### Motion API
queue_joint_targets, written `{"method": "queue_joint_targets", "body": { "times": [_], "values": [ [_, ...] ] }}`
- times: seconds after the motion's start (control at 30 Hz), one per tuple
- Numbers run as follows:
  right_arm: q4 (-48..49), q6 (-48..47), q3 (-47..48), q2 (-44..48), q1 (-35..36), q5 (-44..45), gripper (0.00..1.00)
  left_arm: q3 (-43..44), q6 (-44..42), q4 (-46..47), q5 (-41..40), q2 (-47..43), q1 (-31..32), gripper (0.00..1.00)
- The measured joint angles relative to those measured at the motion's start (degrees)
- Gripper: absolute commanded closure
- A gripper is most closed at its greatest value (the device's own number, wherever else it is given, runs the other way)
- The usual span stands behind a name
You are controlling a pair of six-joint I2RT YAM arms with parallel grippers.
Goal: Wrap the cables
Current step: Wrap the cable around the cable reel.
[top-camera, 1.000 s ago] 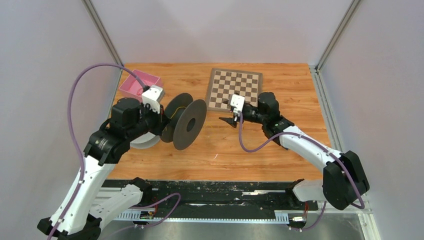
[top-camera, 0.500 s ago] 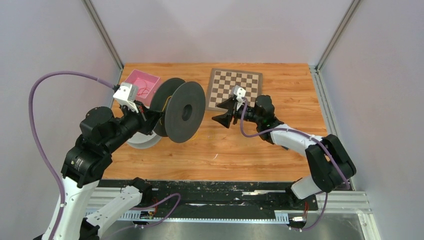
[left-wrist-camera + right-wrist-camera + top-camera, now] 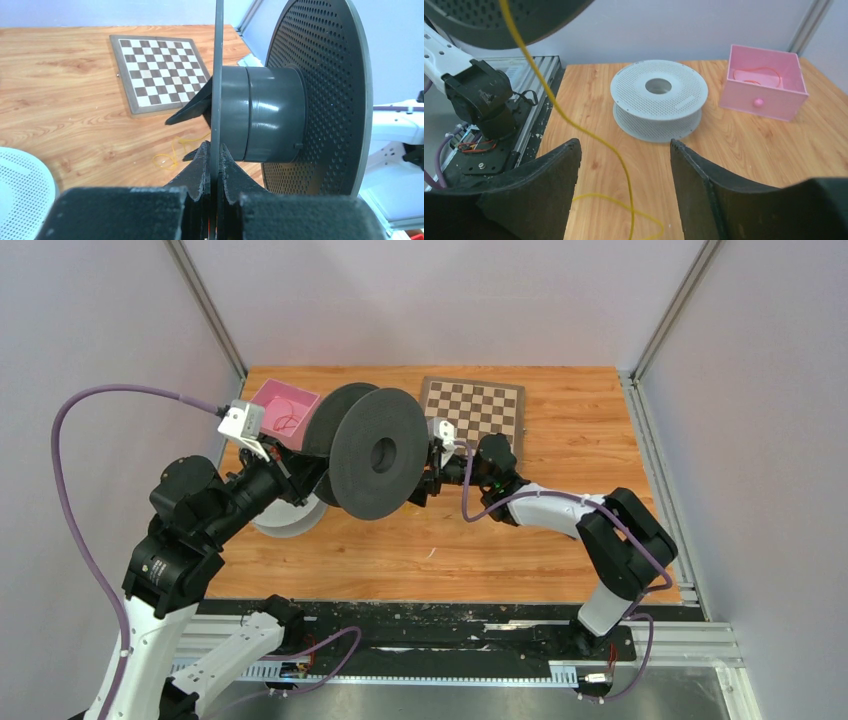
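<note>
My left gripper (image 3: pixel 303 476) is shut on the thin flange of a big black spool (image 3: pixel 372 452) and holds it upright above the table; the left wrist view shows the jaws (image 3: pixel 214 148) pinching the flange edge. A pale yellow cable (image 3: pixel 629 190) hangs from the spool and runs down between the fingers of my open right gripper (image 3: pixel 624 145) to loose loops on the wood (image 3: pixel 173 151). The right gripper (image 3: pixel 424 480) sits just right of the spool, partly hidden by it. An orange-red cable (image 3: pixel 756 74) lies looped in the pink box (image 3: pixel 789 102).
A white perforated spool (image 3: pixel 658 102) lies flat on the left side of the table (image 3: pixel 285 522). The pink box (image 3: pixel 300 398) stands at the back left. A chessboard (image 3: pixel 485 408) lies at the back middle. The arms' purple cords arc over the left and middle.
My left arm has lifted the black spool up. My right gripper has moved left, close under the spool, with the yellow cable now between its fingers.
</note>
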State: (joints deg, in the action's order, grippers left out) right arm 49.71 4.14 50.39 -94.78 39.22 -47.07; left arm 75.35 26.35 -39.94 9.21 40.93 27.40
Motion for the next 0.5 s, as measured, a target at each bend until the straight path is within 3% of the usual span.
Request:
{"method": "queue_joint_targets", "body": {
  "times": [0.23, 0.5],
  "values": [
    [8.3, 5.1, 2.7, -7.5, 1.2, -1.2, 0.73, 0.0, 3.0, 2.2, -0.3, 0.5, 0.0, 1.00],
    [13.5, 9.7, -6.6, -7.5, 1.7, -0.8, 0.76, 1.2, 4.0, 1.5, -12.1, 6.8, -0.4, 1.00]
  ]
}}
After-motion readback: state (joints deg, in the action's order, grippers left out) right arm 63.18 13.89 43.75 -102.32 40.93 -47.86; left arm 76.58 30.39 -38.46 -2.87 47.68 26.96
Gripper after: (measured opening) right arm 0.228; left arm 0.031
